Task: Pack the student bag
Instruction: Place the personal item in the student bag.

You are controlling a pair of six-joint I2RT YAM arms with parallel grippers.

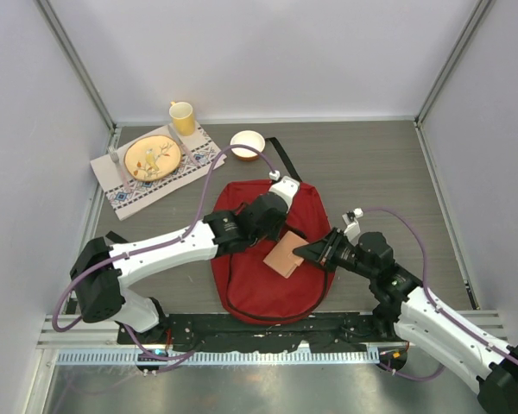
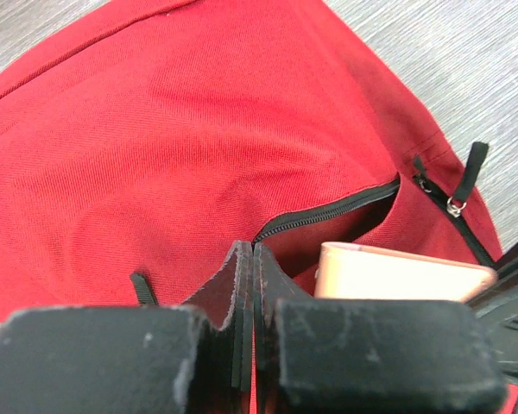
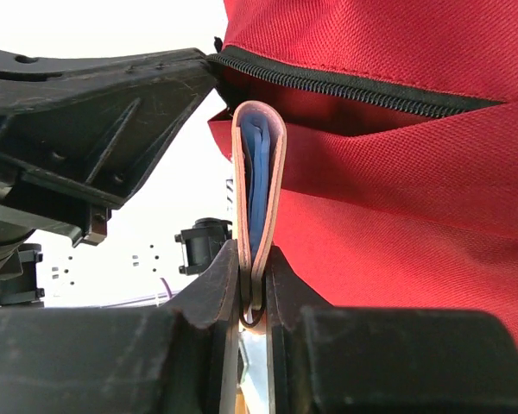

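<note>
No text, label or number is readable anywhere.

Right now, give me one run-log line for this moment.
left hand: pinching student bag by pocket zipper | right hand: gripping pink notebook | status: notebook edge at open zipper

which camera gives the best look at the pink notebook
Right wrist: the notebook sits centre frame, edge-on, pink cover around blue inside, pinched in the jaws of the right gripper at the open zipper of the student bag. Top external shows its flat cover, small, over the bag. Left wrist shows only one edge.
</note>
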